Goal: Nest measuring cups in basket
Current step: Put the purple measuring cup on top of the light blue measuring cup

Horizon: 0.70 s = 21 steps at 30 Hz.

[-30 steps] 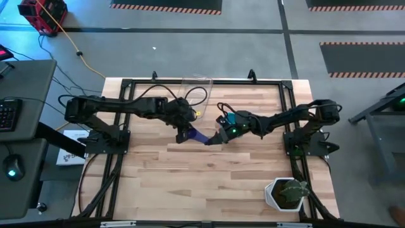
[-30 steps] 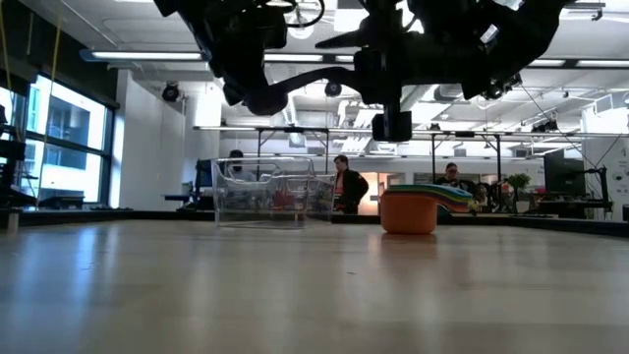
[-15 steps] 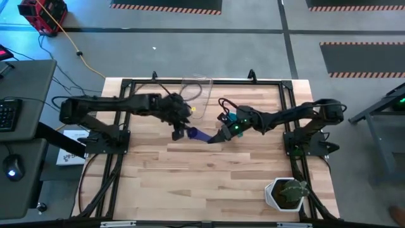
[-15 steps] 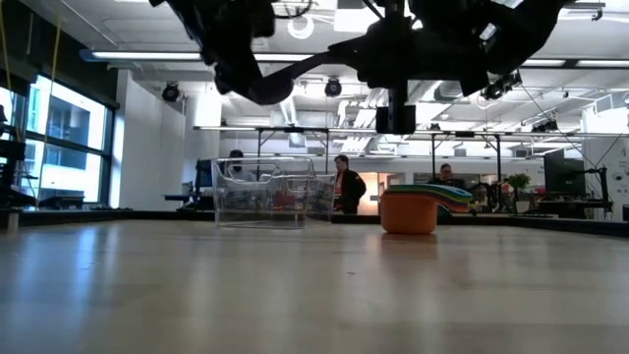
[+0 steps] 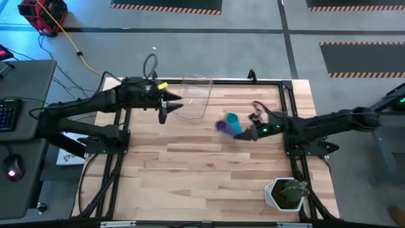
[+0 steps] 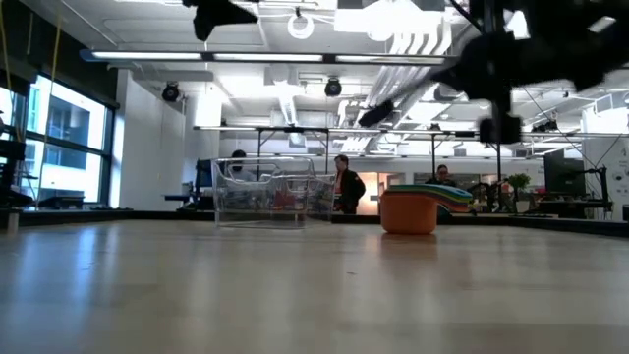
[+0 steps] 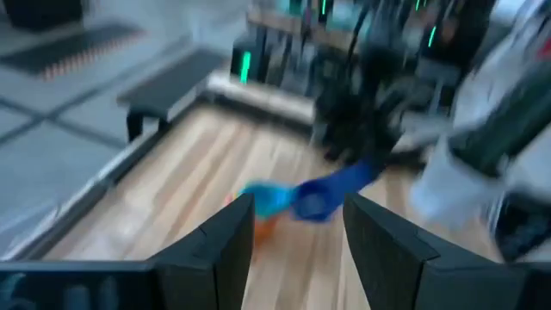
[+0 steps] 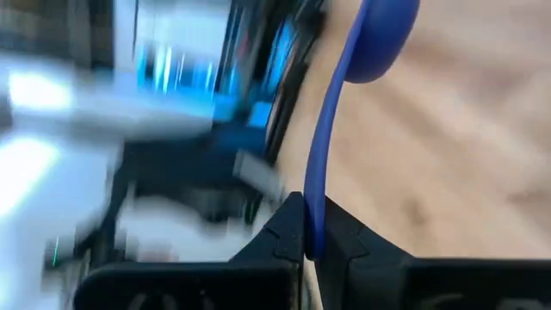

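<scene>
wooden surface point(image 5: 209, 171) carries everything; high view shows both arms pulled toward its edges. clear basket point(image 5: 196, 95) sits at the far edge, just beside the left gripper point(image 5: 166, 109). low view shows the basket point(image 6: 263, 193) standing on the surface with nothing from the task visibly inside, people in the room behind it.

measuring cups: low view shows an orange cup point(image 6: 408, 211) on the surface with flat coloured handles fanned on top, a nested stack. high view only gives a teal cup point(image 5: 232, 120) and a purple-blue one held in the air, overlapping it in the view, right of centre, well apart from the basket.

right gripper point(image 5: 255, 132) is just beside those two in that view. right wrist view shows what high view can't: fingers point(image 8: 288, 228) clamped together on the thin handle of the blue cup point(image 8: 379, 34), cup end pointing away from the wrist.

left wrist view: fingers point(image 7: 228, 241) apart, nothing between them, blue cup point(image 7: 323, 194) and teal one seen farther off, blurred.

white pot with plant point(image 5: 286, 193) sits at the near right corner, clear of both arms.
</scene>
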{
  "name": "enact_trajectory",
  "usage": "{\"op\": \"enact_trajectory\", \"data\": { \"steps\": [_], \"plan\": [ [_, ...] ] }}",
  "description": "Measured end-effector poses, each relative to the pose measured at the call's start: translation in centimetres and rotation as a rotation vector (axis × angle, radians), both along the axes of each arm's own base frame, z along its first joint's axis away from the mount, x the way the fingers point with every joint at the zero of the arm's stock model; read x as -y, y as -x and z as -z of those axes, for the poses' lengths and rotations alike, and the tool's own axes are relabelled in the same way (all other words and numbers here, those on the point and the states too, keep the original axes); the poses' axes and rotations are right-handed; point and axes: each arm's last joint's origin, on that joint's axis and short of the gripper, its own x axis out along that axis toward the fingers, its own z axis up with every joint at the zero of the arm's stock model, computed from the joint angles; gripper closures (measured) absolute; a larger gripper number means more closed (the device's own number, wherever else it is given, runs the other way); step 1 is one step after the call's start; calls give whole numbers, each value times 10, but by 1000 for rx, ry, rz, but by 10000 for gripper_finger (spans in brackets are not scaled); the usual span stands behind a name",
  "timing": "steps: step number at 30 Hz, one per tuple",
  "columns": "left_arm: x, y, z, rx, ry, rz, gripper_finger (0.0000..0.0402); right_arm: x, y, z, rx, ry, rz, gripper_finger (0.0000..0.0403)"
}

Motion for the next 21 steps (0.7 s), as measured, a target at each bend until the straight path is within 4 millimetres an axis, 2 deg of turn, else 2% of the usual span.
{"op": "enact_trajectory", "data": {
  "steps": [3, 6, 12, 21],
  "plan": [
    [1, -2, 7, 138, 35, -12, 232, 1, 20, 15, -1, -38, 256, 402],
    [1, -4, 17, 212, 97, -18, 232, 1, 30, 27, -21, -44, 413, 402],
    [2, -6, 30, 219, 158, -30, 232, 0, 26, 34, -71, -37, 430, 402],
    [1, -5, 30, 223, 152, -55, 232, -2, 13, 43, -163, -87, 383, 402]
  ]
}}
